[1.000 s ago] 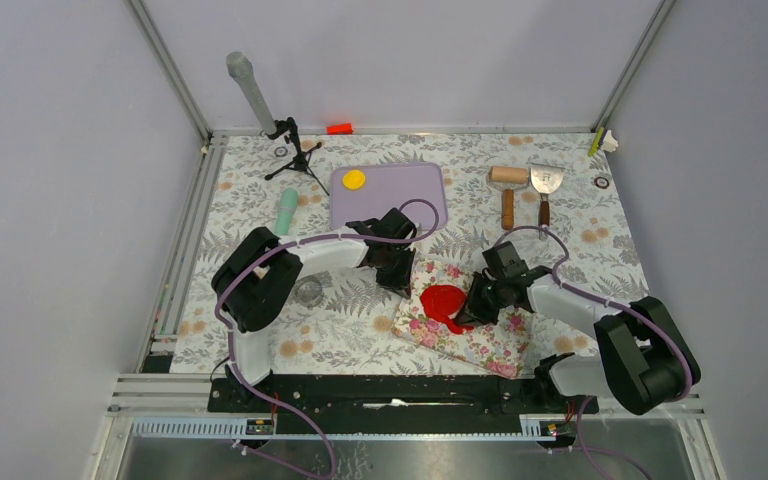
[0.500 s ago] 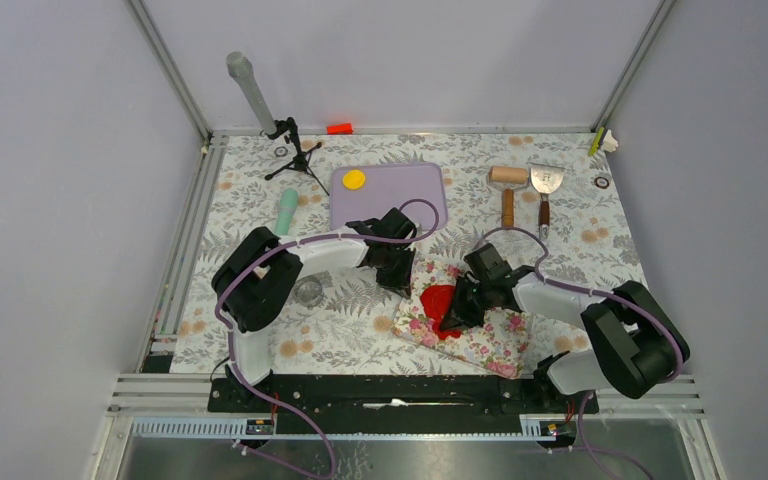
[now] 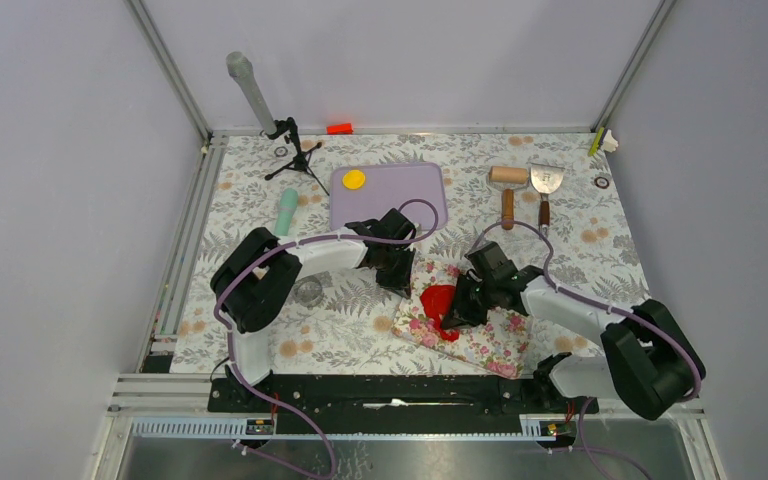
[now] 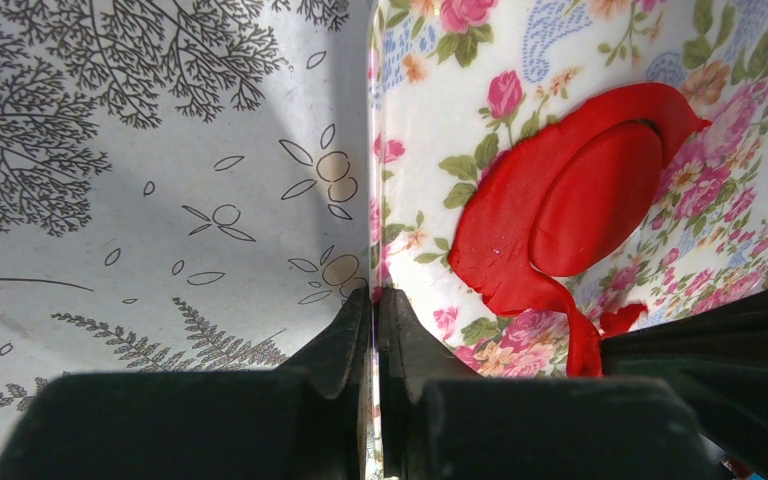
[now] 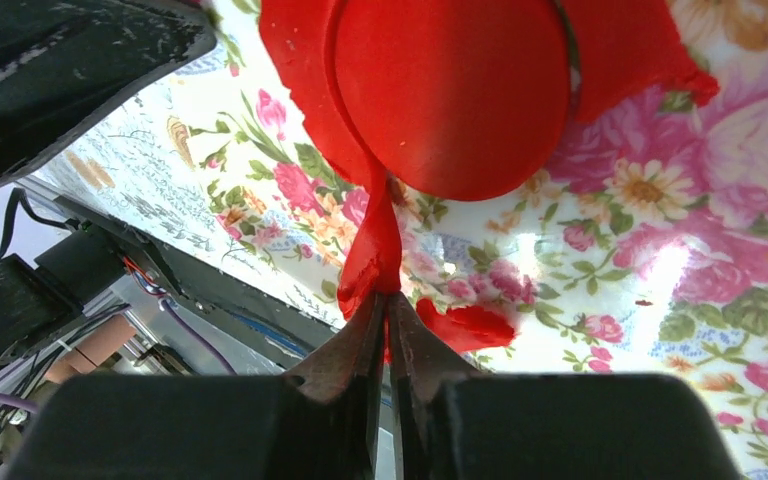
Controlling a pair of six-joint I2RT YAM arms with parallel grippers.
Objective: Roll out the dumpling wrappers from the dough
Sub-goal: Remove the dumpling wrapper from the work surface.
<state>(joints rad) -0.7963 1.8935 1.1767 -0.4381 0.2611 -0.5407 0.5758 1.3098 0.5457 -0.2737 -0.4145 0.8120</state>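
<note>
A flat sheet of red dough (image 3: 438,297) lies on a floral mat (image 3: 480,345). A round red dumpling wrapper (image 5: 450,90) is cut into it, with a ragged rim around it (image 4: 500,240). My right gripper (image 5: 386,298) is shut on a thin strip of that rim (image 5: 375,250), which rises off the mat. A loose red scrap (image 5: 465,325) lies beside the jaws. My left gripper (image 4: 374,295) is shut on the mat's left edge (image 4: 430,130). A yellow wrapper (image 3: 354,179) rests on the purple board (image 3: 400,195).
A wooden rolling pin (image 3: 508,190) and a metal scraper (image 3: 546,188) lie at the back right. A teal tool (image 3: 287,210), a clear round cutter (image 3: 308,291), a small tripod (image 3: 295,150) and a red-orange block (image 3: 339,128) are on the left and at the back.
My right gripper has moved left over the red dough and now covers its right part. The left arm has not moved.
</note>
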